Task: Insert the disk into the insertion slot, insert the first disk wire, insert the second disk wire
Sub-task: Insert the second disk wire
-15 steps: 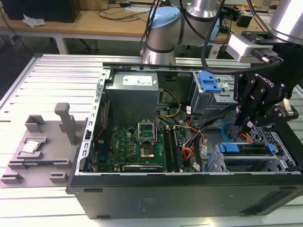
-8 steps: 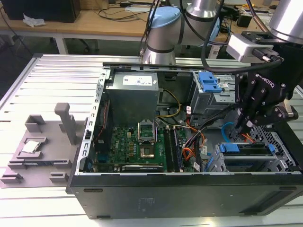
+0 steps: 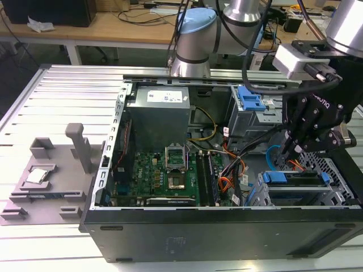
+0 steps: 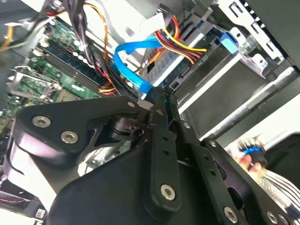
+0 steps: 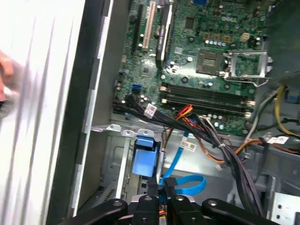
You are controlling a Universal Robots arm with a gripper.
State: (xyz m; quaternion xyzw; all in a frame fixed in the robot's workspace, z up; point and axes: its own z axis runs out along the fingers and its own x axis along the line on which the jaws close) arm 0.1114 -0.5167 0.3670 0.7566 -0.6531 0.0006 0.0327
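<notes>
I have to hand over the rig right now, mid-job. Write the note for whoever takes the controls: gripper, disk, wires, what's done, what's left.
Gripper: jaws shut on the end of the blue wire, low over the drive cage at the exterior view's right.
Disk: sitting in the insertion slot, blue carrier ends at the cage front.
Done: disk insertion, by the look of it.
Left: the blue wire is in the jaws and not seen plugged in. The red-yellow-black wire bundle runs to the disk's edge; I cannot tell whether it is seated.
</notes>
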